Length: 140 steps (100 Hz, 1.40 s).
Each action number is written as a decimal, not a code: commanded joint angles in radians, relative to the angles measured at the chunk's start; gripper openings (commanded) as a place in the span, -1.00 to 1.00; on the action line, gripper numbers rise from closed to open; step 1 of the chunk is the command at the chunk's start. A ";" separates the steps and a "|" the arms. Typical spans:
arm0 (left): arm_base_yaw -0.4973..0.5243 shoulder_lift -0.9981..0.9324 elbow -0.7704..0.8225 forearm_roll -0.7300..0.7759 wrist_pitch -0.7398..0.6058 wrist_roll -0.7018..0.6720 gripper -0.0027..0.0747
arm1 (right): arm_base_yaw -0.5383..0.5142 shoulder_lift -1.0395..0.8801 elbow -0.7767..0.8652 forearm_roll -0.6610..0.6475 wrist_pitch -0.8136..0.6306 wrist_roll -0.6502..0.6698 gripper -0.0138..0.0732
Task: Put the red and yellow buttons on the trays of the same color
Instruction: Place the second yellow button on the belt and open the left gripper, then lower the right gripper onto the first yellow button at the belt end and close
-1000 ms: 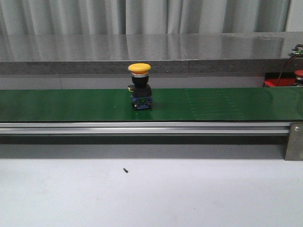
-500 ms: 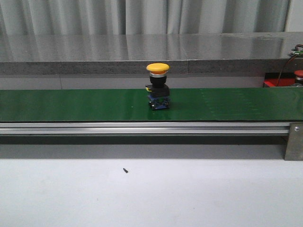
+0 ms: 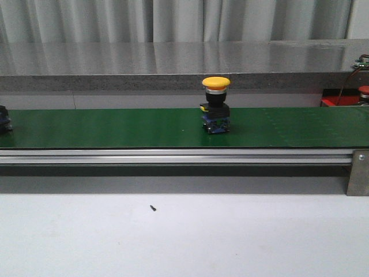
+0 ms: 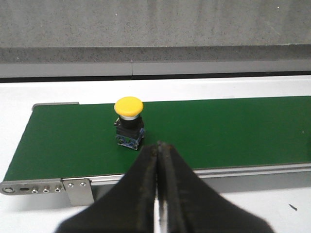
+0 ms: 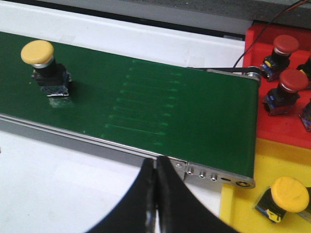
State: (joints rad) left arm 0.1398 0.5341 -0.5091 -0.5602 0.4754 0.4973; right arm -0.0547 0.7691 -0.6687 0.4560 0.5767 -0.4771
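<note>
Yellow-capped push button (image 3: 216, 105) upright on the long green belt (image 3: 115, 128), red plastic tray (image 3: 330, 101) off its right end

Belt (image 3: 115, 128): one yellow button (image 3: 215, 105) upright right of centre, bare green on both sides of it. Dark object (image 3: 3, 119) just at the belt's left edge, mostly cut off.

Behind the belt: grey ledge (image 3: 173, 81), raised above belt level.

Front: white table (image 3: 230, 236) bare but for a small dark speck (image 3: 153, 208).

Belt end, right wrist view: red tray (image 5: 286, 126) holds at least four buttons (image 5: 286, 85); wire (image 5: 272, 24) crosses above. Yellow tray (image 5: 243, 204) holds one button (image 5: 286, 194).
</note>
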 commanded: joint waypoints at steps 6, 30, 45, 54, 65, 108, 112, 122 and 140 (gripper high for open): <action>-0.007 -0.002 -0.017 -0.022 -0.069 0.001 -0.98 | 0.001 -0.001 -0.029 0.056 -0.044 -0.003 -0.52; -0.007 -0.002 -0.017 -0.022 -0.076 0.001 -0.98 | 0.001 0.009 -0.035 0.100 -0.057 -0.003 0.72; -0.007 -0.002 -0.017 -0.022 -0.076 0.001 -0.98 | 0.001 0.092 -0.094 0.102 -0.002 -0.003 0.75; -0.007 -0.002 -0.017 -0.022 -0.076 0.001 -0.98 | 0.001 0.170 -0.157 0.102 0.057 -0.003 0.75; -0.007 -0.002 -0.017 -0.022 -0.076 0.001 -0.98 | 0.011 0.287 -0.236 0.101 0.113 -0.005 0.75; -0.007 -0.002 -0.017 -0.022 -0.076 0.001 -0.98 | 0.165 0.658 -0.459 0.087 0.102 -0.027 0.75; -0.007 -0.002 -0.017 -0.022 -0.076 0.001 -0.98 | 0.170 0.681 -0.475 0.081 0.097 -0.027 0.75; -0.007 -0.002 -0.017 -0.022 -0.076 0.001 -0.98 | 0.170 0.725 -0.505 0.078 0.081 -0.027 0.75; -0.007 -0.001 -0.017 -0.022 -0.076 0.001 -0.98 | 0.170 0.789 -0.543 0.077 0.060 -0.044 0.75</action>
State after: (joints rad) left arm 0.1398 0.5298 -0.4995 -0.5602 0.4731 0.4973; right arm 0.1148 1.5673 -1.1661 0.5210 0.6800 -0.4980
